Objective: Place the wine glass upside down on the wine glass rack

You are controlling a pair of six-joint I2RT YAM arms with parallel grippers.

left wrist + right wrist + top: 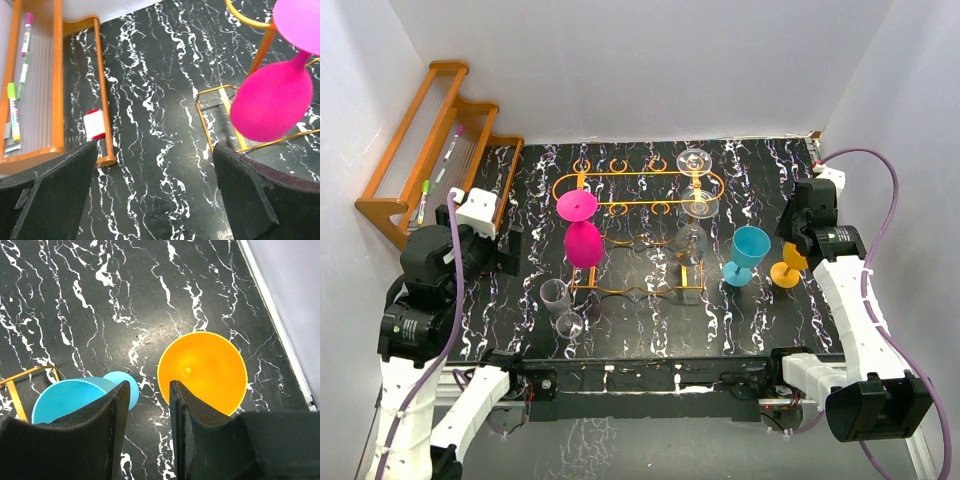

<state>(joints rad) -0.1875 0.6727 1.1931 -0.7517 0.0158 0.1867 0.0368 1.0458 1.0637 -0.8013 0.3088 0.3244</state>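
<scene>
Though the left hand [155, 146] stands wide open and empty just beside it, the pink wine glass [582, 243] hangs upside down at the left end of the wine glass rack [638, 177] — foot above the wire frame, bowl below. The right hand [148, 390] sits over an orange glass [202, 372] on the table [640, 330], fingers narrowly apart — whether they pinch its rim, I cannot tell.

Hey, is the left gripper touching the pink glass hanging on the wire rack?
Apart. The top view shows a strip of table between the open left gripper and the pink glass.
</scene>
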